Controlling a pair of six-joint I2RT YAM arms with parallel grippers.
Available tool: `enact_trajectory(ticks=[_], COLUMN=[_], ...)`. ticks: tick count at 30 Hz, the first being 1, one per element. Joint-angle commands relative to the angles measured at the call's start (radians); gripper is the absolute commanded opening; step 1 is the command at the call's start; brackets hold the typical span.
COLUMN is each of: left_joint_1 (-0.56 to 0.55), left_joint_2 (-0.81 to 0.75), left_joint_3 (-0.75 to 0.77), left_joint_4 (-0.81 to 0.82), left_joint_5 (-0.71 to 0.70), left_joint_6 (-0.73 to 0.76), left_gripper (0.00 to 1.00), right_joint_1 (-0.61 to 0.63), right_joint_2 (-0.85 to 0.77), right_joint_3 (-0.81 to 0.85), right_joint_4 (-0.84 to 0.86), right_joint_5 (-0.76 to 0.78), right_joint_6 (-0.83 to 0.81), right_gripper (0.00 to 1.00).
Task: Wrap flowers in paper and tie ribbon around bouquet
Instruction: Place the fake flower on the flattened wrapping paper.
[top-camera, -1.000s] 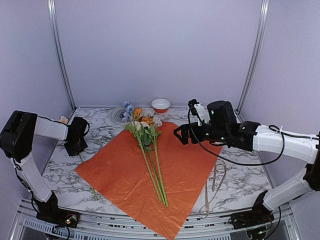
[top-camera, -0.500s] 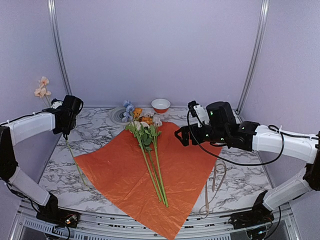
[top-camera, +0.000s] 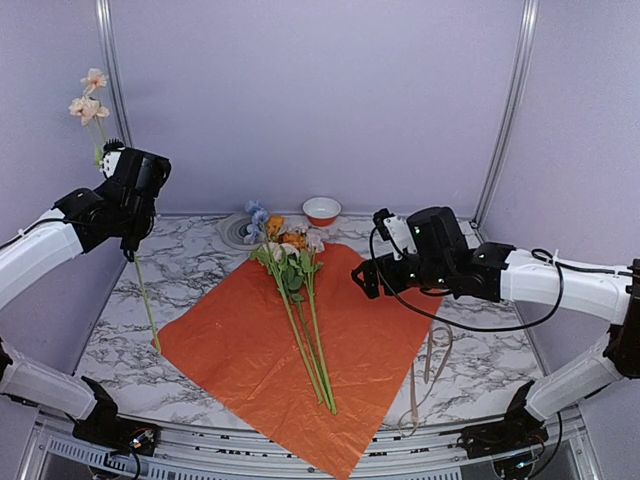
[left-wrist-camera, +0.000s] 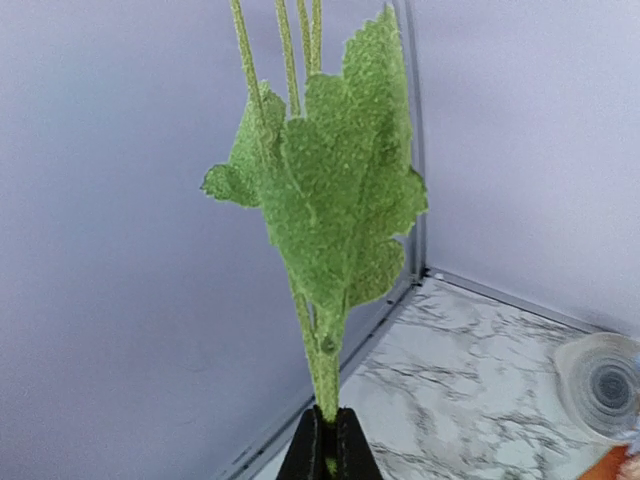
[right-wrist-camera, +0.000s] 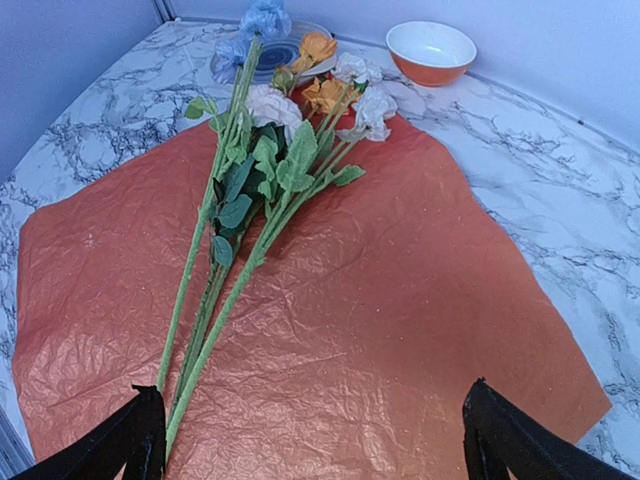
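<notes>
Your left fingers: clamping one pink-headed stem, holding it upright over the counter.
Your right fingers: hovering wide apart over the paper.

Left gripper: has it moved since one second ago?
Yes. The left gripper rose from the table, below the foot of the metal post on the left, to partway up that post, lifting the flower stem clamped in it.
</notes>
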Motion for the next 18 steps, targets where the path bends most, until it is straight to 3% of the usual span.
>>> enact_trajectory(ticks=[1,5,9,16,18], left_joint_1=[-0.191,-0.313,-0.357,-0.389,-0.389], left_joint_2=[0.007,0.099,0.224,0.497,0.581], left_joint_3=[0.017,-0.035,-0.106,-0.012,0.051], left_joint_4=[-0.011,0.148,0.390,0.602,0.587], left_joint_5=[0.265,0.503,0.712,0.828,0.805], left_joint_6=[-0.117,-0.230,-0.354,-0.452,-0.460], left_gripper=[0.00,0.00,0.00,0.00,0.00], right_joint_1=[-0.025,-0.066,-0.108,-0.126,-0.126], right_joint_2=[0.034,0.057,0.057,0.058,0.065], right_joint_3=[0.059,0.071,0.038,-0.013,-0.010], right_joint_4=[-0.046,-0.102,-0.109,-0.092,-0.101], right_joint_5=[0.020,0.029,0.020,-0.009,-0.010], right_joint_6=[-0.009,0.007,0.014,0.023,0.026], right_gripper=[1.00,1.00,1.00,1.00,1.00])
